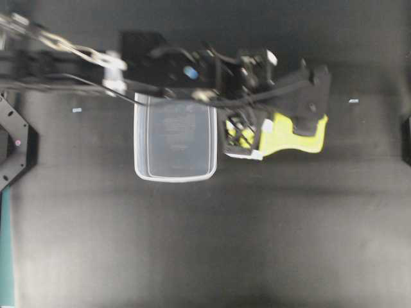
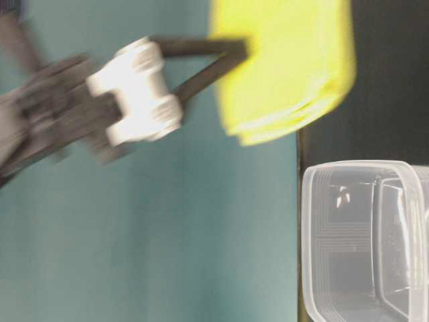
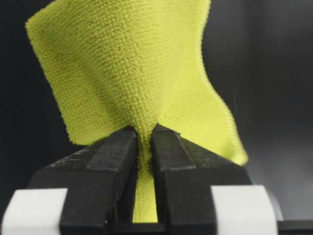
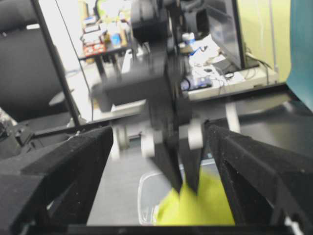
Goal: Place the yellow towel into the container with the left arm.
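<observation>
Your worktop (image 1: 257, 244) is a dark, matte surface, and the container (image 1: 174, 136) stands on it left of middle in the overhead view, upright with its mouth up. You can see straight through its clear walls to the dark surface below; nothing lies inside it, and the table-level view shows the same bare interior (image 2: 362, 241).

The left arm (image 1: 192, 70) reaches across above the container's far rim, and its left tool (image 3: 143, 142) is clamped narrow on the yellow towel (image 3: 132, 73). In the left wrist view both black fingers (image 3: 115, 152) pinch a gathered fold of the cloth, and the rest fans out beyond the tips. The towel hangs clear of the worktop, just beside the container's right rim in the overhead view (image 1: 292, 135), not over its opening.

Your right tool (image 4: 156, 186) shows only in its own wrist view, its two fingers spread wide and gripping nothing.
</observation>
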